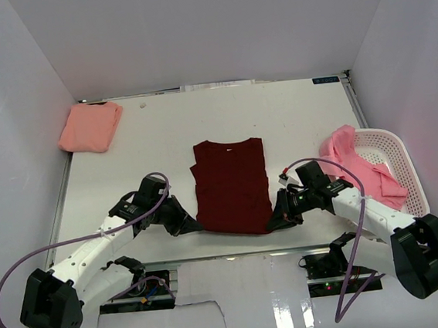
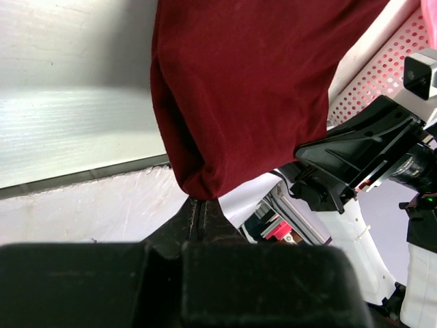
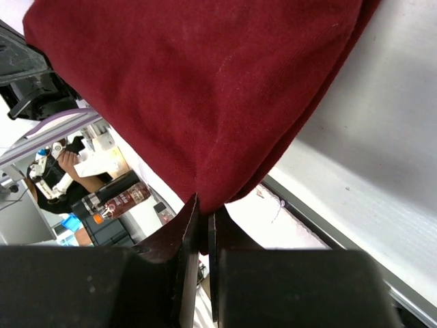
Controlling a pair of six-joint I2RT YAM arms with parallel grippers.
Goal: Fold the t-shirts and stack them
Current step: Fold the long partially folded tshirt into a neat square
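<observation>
Both tools are clamped tight on the near hem of the maroon t-shirt (image 1: 231,186): left gripper (image 2: 198,205) on its left corner, right gripper (image 3: 203,212) on its right. The shirt lies mid-table (image 1: 292,118) with its near hem raised, sides tucked in, collar at the far end. A folded salmon t-shirt (image 1: 90,127) sits far-left, and a pink t-shirt hangs over the white mesh basket (image 1: 401,163). Risks as I read it: each pinch has only the tip of the cloth, so a corner could slip on lift. Some layers may be missed, letting the tucked sides flop open. Arms out of sync would skew the fold.
</observation>
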